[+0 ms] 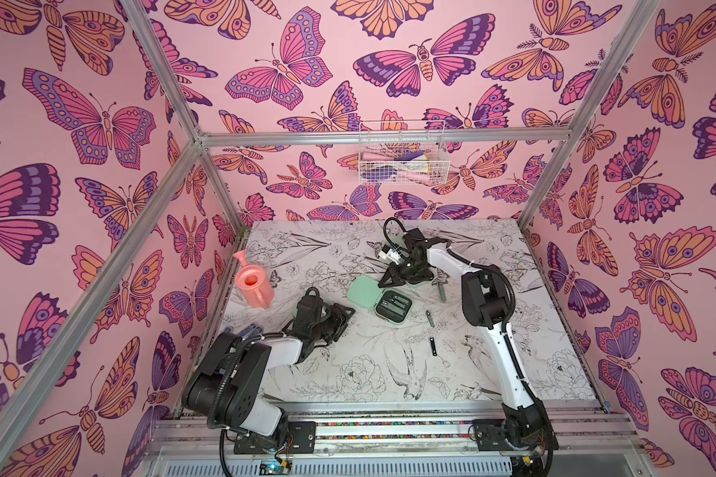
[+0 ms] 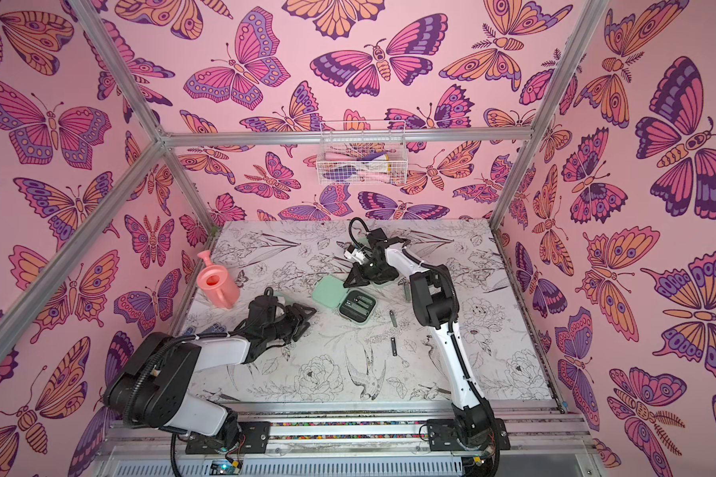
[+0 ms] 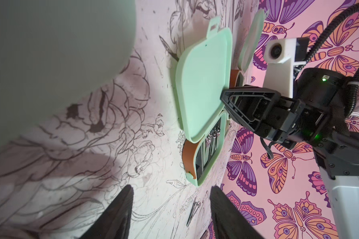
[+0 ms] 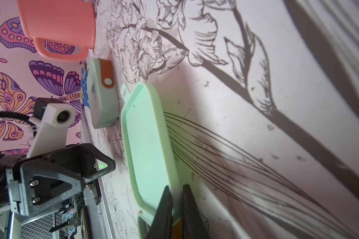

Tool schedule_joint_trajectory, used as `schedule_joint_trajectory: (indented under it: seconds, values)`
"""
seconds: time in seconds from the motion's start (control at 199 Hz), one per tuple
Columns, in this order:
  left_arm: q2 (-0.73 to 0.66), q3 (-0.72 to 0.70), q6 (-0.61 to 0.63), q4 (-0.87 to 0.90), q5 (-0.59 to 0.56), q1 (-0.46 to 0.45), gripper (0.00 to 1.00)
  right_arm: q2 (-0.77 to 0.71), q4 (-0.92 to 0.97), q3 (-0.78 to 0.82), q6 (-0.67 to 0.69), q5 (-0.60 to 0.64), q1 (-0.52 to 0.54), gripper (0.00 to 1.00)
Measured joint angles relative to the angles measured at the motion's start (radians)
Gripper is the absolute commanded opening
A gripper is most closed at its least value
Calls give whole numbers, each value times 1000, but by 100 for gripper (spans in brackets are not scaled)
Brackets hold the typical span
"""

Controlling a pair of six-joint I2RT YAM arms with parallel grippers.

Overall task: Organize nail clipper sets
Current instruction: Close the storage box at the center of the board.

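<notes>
At the table's (image 1: pixel 513 371) left edge stands the pink watering can (image 1: pixel 252 285). Just right of it, the left gripper (image 3: pixel 171 188) hovers with its jaws apart and empty, and a closed mint case (image 4: pixel 104 93) lies close by. Mid-table sits the open case (image 1: pixel 393 305), with grey tools (image 3: pixel 211 140) in its black base. The right gripper (image 4: pixel 176 187) pinches the rim of its lid (image 1: pixel 364 291). Further right, loose clippers (image 1: pixel 430 319) lie on the tabletop.
</notes>
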State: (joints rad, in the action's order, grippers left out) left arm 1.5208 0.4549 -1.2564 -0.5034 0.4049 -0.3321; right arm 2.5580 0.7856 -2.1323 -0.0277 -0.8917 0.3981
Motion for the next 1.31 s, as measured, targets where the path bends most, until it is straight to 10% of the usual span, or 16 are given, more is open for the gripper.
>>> schedule_joint_trajectory:
  seconds: [1.307]
  values:
    - [241,158,119,-238,119,79,50,0,-106,112,133,-227,-6,3]
